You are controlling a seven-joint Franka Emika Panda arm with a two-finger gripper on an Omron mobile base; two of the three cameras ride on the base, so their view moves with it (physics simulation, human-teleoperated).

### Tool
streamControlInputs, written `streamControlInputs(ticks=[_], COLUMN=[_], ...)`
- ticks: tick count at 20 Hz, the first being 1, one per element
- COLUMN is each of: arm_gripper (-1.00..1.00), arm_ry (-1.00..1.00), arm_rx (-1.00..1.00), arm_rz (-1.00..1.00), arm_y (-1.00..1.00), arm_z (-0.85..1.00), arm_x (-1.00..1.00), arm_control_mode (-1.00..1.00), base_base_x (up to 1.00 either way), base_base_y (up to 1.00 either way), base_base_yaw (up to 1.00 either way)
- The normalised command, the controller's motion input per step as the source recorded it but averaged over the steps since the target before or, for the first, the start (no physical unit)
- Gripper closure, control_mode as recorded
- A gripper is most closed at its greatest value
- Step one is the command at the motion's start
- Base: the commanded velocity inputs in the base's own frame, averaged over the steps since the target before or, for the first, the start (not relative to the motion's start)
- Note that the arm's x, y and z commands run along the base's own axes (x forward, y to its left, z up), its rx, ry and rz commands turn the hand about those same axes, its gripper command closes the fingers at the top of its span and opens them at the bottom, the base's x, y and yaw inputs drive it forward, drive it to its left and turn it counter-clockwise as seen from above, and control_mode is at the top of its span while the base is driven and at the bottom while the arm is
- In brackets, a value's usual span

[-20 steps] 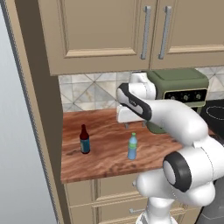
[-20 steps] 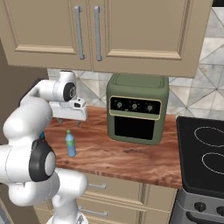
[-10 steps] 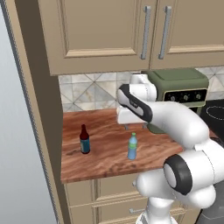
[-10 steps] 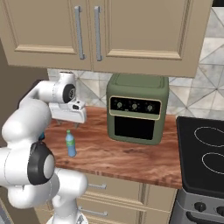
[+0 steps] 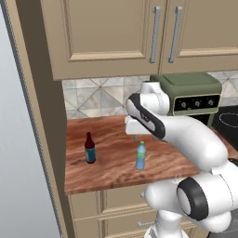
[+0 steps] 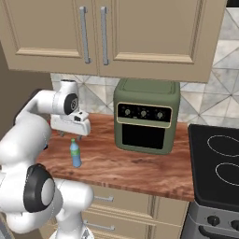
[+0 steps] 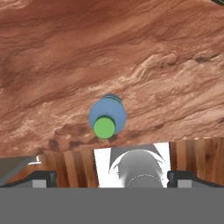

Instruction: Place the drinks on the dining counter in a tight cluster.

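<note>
My gripper (image 6: 70,135) hangs wide open above the little blue bottle (image 5: 140,155). The bottle stands up on the wood counter (image 5: 111,167). I hold nothing.

Little change is seen. The gripper (image 6: 71,135) has been shifted slightly toward the front edge of the worktop (image 5: 116,158), now more directly above the light-blue bottle (image 5: 140,155). The arm's forearm has been swung marginally along with it.

Bare counter (image 5: 111,162) rings the light-blue bottle (image 5: 141,155) — dark bottle (image 5: 90,148) seemingly well apart.
</note>
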Motion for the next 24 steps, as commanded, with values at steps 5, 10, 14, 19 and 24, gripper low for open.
streamControlInputs(ticks=[5,10,14,19,24], arm_gripper=[-1.00,-1.00,-1.00,-1.00,-1.00], arm_ry=[0.09,0.02,0.00,-0.01,0.00], arm_rx=[-0.07,-0.06,0.00,0.00,0.04], arm_rz=[0.00,-0.01,0.00,-0.01,0.00], arm_y=[0.01,0.01,0.00,0.01,0.00], arm_z=[0.05,0.00,-0.01,-0.12,-0.15], arm_x=[0.35,0.12,0.18,0.23,-0.01], arm_control_mode=[-1.00,-1.00,-1.00,-1.00,-1.00], base_base_x=[0.00,0.00,0.00,0.00,0.00], base_base_y=[0.00,0.00,0.00,0.00,0.00], base_base_yaw=[0.00,0.00,0.00,0.00,0.00])
